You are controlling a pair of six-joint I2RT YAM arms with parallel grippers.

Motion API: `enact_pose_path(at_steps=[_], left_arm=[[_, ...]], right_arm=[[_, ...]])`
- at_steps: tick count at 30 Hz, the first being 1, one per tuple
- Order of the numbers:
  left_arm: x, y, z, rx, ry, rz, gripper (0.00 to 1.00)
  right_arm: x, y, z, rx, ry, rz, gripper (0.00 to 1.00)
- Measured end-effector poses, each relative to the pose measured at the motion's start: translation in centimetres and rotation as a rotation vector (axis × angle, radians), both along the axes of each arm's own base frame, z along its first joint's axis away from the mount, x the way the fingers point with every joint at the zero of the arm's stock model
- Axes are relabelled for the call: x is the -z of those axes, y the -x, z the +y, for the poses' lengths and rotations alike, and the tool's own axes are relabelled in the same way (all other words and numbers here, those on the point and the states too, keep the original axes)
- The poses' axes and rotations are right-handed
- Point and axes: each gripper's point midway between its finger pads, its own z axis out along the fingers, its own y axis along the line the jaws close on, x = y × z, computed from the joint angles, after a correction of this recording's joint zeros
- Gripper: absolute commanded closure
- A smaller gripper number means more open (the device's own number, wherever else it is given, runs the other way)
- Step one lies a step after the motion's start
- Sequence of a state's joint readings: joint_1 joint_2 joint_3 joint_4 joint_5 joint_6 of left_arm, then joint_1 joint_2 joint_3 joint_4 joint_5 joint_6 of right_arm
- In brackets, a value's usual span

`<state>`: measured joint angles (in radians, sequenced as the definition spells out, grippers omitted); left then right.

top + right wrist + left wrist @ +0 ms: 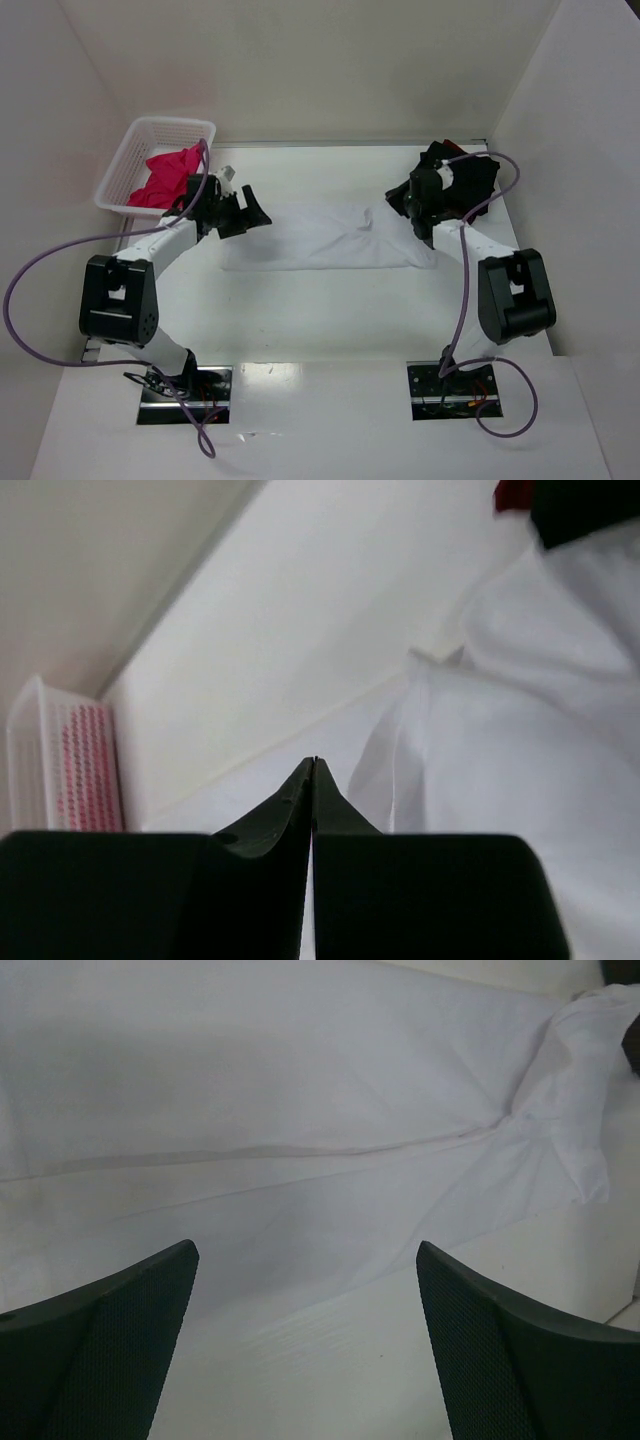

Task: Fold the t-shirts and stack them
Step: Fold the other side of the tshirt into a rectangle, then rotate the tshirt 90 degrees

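Note:
A white t-shirt lies folded into a long band across the middle of the table. My left gripper hovers at its left end, open. In the left wrist view its jaws stand wide apart over the edge of the white t-shirt. My right gripper is at the shirt's right end. In the right wrist view it is shut tip to tip, with no cloth visible between the tips and the white t-shirt beside them on the right. A pink t-shirt lies in the basket.
The white mesh basket stands at the back left, close to the left arm; it also shows in the right wrist view. A dark red patch of cloth peeks out behind the right arm. White walls close in the table at the back and sides.

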<state>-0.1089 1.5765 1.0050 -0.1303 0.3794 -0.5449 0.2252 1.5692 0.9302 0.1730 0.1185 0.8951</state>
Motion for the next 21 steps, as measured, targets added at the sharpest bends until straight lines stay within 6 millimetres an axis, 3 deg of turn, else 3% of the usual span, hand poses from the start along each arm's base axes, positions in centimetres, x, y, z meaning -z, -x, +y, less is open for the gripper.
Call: enact_pose_path(at_steps=[4, 7, 13, 21], left_arm=[[-1.7, 0.5, -0.8, 0.042, 0.006, -0.047, 0.03], [-2.7, 0.7, -1.1, 0.054, 0.011, -0.074, 0.03], [-3.0, 0.8, -1.1, 0.054, 0.011, -0.076, 0.02], [-3.1, 1.0, -0.9, 0.072, -0.009, -0.074, 0.01]], right_arm=[[4.6, 2.0, 4.3, -0.095, 0.029, 0.114, 1.0], [6.6, 3.9, 6.0, -0.119, 0.055, 0.175, 1.0], [7.3, 4.2, 5.4, -0.076, 0.082, 0.195, 1.0], [10.3, 3.7, 4.9, -0.041, 0.125, 0.275, 1.0]])
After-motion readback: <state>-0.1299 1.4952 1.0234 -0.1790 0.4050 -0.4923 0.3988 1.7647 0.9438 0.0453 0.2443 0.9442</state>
